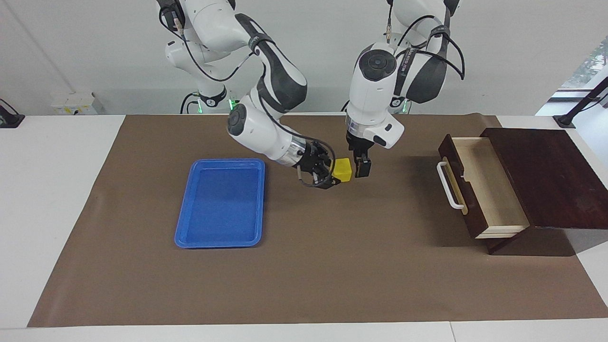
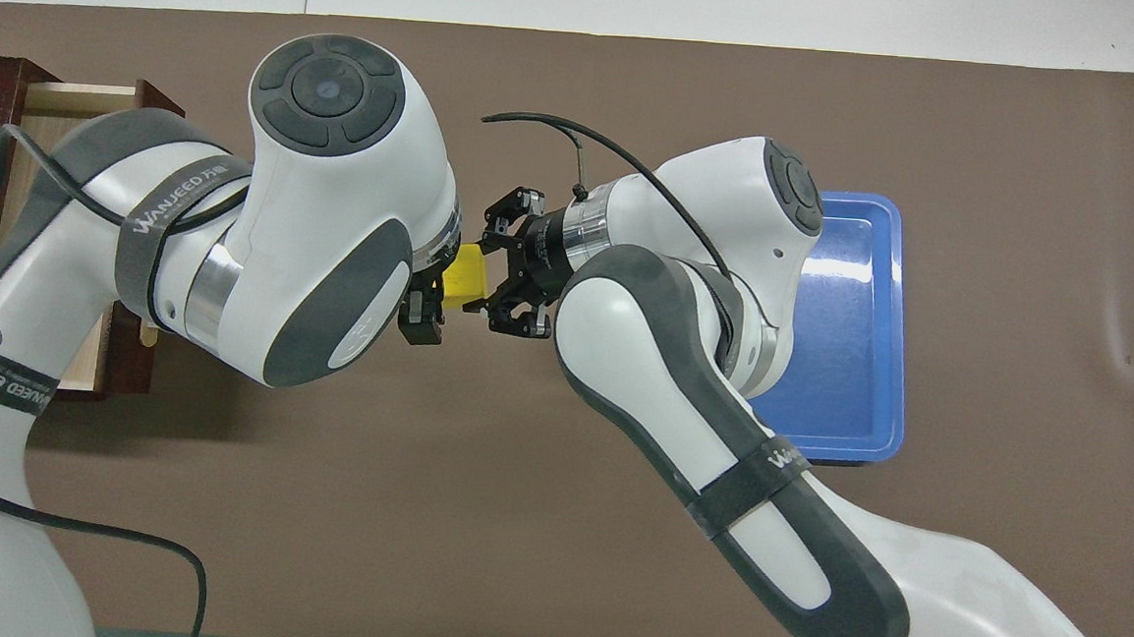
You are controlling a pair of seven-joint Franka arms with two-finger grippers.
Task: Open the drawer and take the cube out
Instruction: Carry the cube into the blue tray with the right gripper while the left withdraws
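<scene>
Facing view: the dark reddish-brown wooden drawer (image 1: 479,185) is seen pulled open, the left gripper (image 1: 359,164) hangs spread beside the small yellow cube (image 1: 342,169), pinched mid-air by the right gripper (image 1: 327,178), and a shallow pinch could let it be dropped.
</scene>
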